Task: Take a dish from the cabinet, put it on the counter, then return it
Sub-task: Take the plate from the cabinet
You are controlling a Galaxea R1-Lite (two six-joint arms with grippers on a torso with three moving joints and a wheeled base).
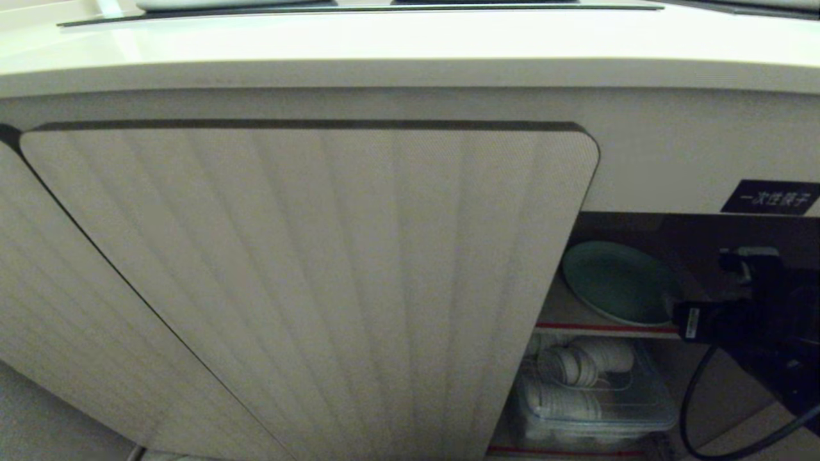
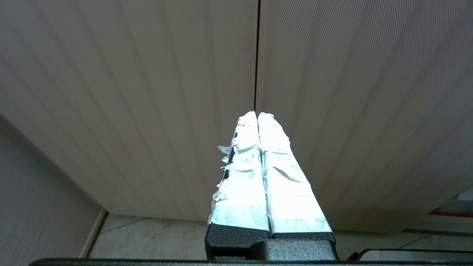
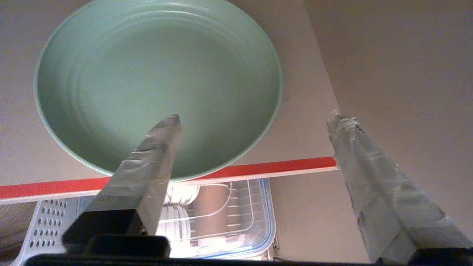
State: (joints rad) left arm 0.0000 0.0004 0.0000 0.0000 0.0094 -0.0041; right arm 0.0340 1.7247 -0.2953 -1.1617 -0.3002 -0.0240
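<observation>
The right gripper (image 3: 255, 118) is seen spread wide and empty just before the cabinet (image 1: 307, 282) shelf. The dish (image 3: 159, 81) is laid flat there, slightly left of the jaws; the left gripper (image 2: 257, 114) is pressed closed, farther off.

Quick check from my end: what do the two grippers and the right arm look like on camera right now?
The left gripper has two long tapered fingers wrapped in white tape, frayed at the edges, on black bases. The right gripper has the same tapered fingers in greyish tape on black bases. In the head view the right arm is black and blocky, with a small white label and a black cable looping below it.
</observation>
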